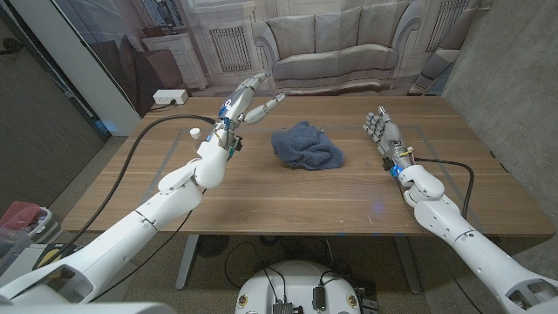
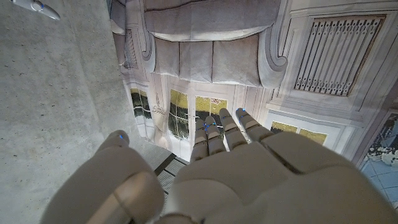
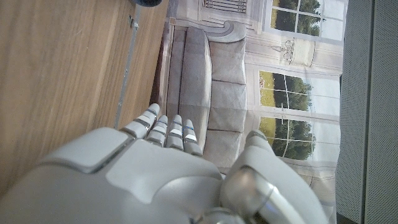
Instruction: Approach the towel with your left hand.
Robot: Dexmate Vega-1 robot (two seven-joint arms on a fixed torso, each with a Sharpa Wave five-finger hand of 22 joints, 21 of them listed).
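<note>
A crumpled dark blue cloth towel (image 1: 306, 147) lies bunched near the middle of the wooden table (image 1: 261, 205), somewhat toward its far edge. The robot's white left hand (image 1: 247, 99) is raised above the surface to the towel's left, toward the far left corner, fingers spread and grasping nothing; it is apart from the towel. The left wrist view shows the same hand (image 2: 217, 180) with fingers extended toward the sofa-printed backdrop (image 2: 205, 56). The right hand (image 1: 381, 127) waits near the right edge, fingers loosely apart and empty, also seen in the right wrist view (image 3: 155, 180).
</note>
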